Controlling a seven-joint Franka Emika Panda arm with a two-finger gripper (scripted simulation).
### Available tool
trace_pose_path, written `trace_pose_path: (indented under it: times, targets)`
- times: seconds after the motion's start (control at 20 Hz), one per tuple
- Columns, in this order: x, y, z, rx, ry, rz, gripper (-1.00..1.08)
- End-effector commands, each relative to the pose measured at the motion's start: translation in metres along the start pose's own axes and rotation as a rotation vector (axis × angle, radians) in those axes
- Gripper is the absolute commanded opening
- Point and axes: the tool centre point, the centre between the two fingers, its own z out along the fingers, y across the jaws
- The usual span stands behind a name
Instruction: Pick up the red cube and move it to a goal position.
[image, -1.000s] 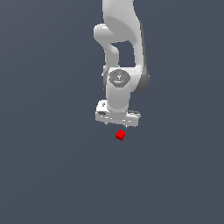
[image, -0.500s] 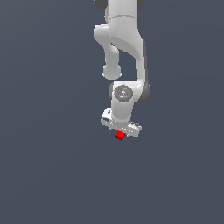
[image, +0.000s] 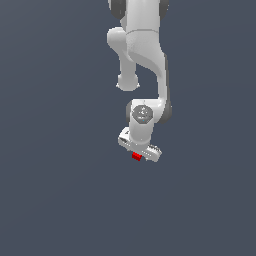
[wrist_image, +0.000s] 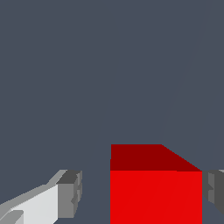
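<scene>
The red cube lies on the flat grey floor, mostly hidden under my white gripper in the exterior view. In the wrist view the red cube sits between my two fingers. One grey fingertip stands off from the cube with a clear gap. The other fingertip is close beside the cube's opposite face. My gripper is open around the cube and low at its level.
The white arm rises straight above the gripper. The plain grey floor spreads all around, with no other object in view.
The gripper has come down from just above the cube to around it. The cube, fully visible before, now shows only as a small red patch under the hand. It has not moved.
</scene>
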Motion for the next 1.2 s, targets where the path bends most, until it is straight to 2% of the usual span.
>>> trace_pose_path:
  times: [0.0,0.05,0.7,1.15]
  targets:
    - [0.001,-0.001,0.001,0.001,0.001,0.008,1.00]
    - [0.001,-0.001,0.001,0.001,0.001,0.008,-1.00]
    - [0.001,-0.002,-0.002,0.001,0.001,0.007,-1.00]
    - [0.008,-0.014,-0.045,0.001,0.001,0.008,-1.00]
